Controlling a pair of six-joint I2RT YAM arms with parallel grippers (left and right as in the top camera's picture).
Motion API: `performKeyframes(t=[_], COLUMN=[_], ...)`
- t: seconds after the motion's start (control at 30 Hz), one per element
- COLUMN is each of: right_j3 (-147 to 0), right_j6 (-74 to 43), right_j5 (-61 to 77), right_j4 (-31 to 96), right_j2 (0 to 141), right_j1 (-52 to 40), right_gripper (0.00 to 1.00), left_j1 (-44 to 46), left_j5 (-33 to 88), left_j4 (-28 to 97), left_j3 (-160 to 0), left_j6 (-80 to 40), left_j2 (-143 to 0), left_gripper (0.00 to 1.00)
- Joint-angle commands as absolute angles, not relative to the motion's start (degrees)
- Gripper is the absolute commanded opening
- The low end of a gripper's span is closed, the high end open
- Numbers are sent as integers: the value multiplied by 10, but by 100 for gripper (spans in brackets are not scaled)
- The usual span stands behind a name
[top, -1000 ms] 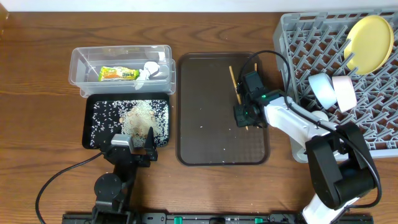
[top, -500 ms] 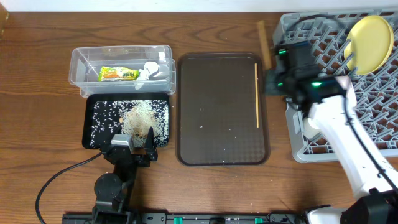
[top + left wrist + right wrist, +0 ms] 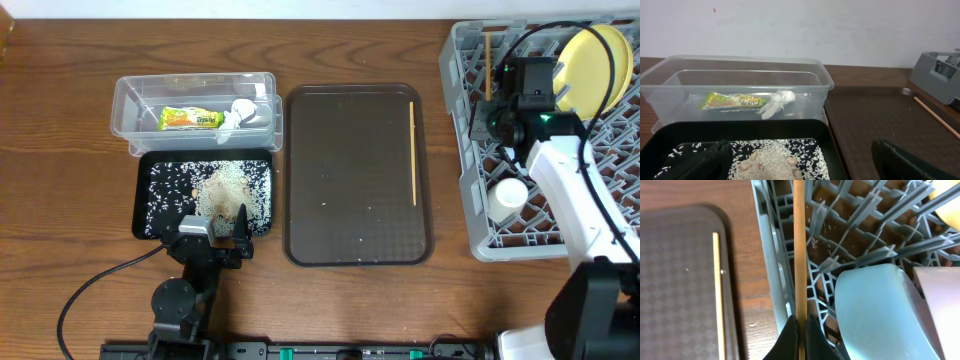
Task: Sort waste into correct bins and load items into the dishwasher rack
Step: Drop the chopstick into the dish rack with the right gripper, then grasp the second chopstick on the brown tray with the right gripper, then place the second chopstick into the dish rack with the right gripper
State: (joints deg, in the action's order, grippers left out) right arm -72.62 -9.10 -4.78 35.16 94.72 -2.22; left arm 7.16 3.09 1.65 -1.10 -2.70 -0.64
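Wooden table (image 3: 60,150), two-arm rig. Near edge: left gripper (image 3: 217,224) parked by black tray (image 3: 141,200), fingers spread wide, nothing held. Mid-table: second chopstick (image 3: 412,150) laid flat along right edge of serving tray (image 3: 340,180). Far: right gripper (image 3: 800,330) pinched narrow on chopstick (image 3: 799,250) near one end, held over dishwasher rack (image 3: 455,150) beside light blue bowl (image 3: 875,305). Chopstick judged light, stiff, smooth; pivot in pinch likely; mid-length hold advised.

Right arm (image 3: 563,185): white links w/ black joints, green LED (image 3: 543,118), looped black cables (image 3: 600,35); right gripper (image 3: 801,325) black-tipped; left arm (image 3: 200,255) all black, one cable (image 3: 95,285).
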Motion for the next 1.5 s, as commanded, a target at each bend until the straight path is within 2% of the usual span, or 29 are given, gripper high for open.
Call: performKeyframes(t=[0.0, 0.03, 0.07, 0.1, 0.13, 0.4, 0.57, 0.63, 0.77, 0.87, 1.07, 1.17, 1.23, 1.33, 1.47], right_j3=[-724, -724, -724, -724, -725, -726, -709, -691, -661, -650, -650, -650, -651, -663, -699], right_j6=[-48, -44, -44, -44, -46, -72, -146, -207, -290, -311, -311, -311, -305, -257, -135], right_j5=[-44, -41, -40, -40, -38, 125, 93, 45, -71, -101, -99, -70, -52, -11, 52], right_j4=[357, 360, 365, 370, 375, 426, 463, 460, 422, 383, 339, 330, 330, 332, 342], right_j2=[959, 962, 963, 963, 960, 897, 911, 930, 975, 1018, 1090, 1107, 1106, 1082, 1011], right_j1=[-19, -19, -19, -19, -20, -77, -156, -187, -224, -229, -229, -228, -228, -225, -203], right_gripper=[1, 1, 14, 40, 48, 55, 50, 44, 40, 39, 30, 11, 1, 1, 2], left_j1=[68, 68, 68, 68, 68, 68, 68, 68, 68, 68, 68, 68, 68, 68, 68], left_j5=[36, 36, 36, 36, 36, 36, 36, 36, 36, 36, 36, 36, 36, 36, 36], left_j4=[37, 37, 37, 37, 37, 37, 37, 37, 37, 37, 37, 37, 37, 37, 37], left_j3=[-2, -2, -2, -2, -2, -2, -2, -2, -2, -2, -2, -2, -2, -2, -2], left_j6=[-17, -17, -17, -17, -17, -17, -17, -17, -17, -17, -17, -17, -17, -17, -17], left_j2=[-3, -3, -3, -3, -3, -3, -3, -3, -3, -3, -3, -3, -3, -3, -3], left_gripper=[91, 91, 91, 91, 91, 91, 91, 91, 91, 91, 91, 91, 91, 91, 91])
